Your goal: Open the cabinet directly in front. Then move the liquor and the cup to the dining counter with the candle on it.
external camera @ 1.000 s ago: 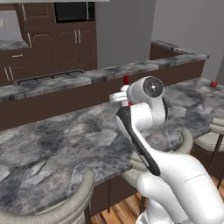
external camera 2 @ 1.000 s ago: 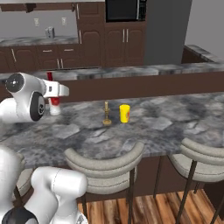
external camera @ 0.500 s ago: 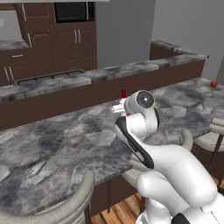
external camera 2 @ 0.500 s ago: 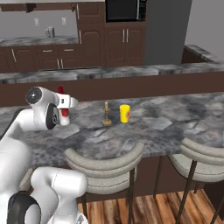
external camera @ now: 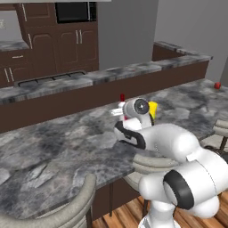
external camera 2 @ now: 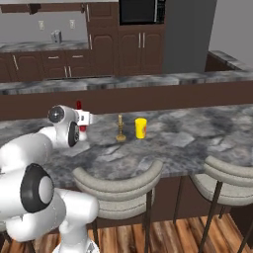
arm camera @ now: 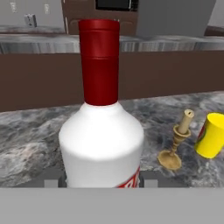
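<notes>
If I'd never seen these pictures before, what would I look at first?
Probably the liquor bottle with its red cap, looming right in front of the hand camera, between the end effector's fingers. Next, the bright yellow cup standing on the marbled dining counter, with the small brass candle beside it.

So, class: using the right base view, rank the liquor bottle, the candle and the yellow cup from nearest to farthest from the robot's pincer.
1. Liquor bottle: right at the pincer, left end of the dining counter.
2. Candle: to the bottle's right.
3. Yellow cup: just right of the candle.
</notes>
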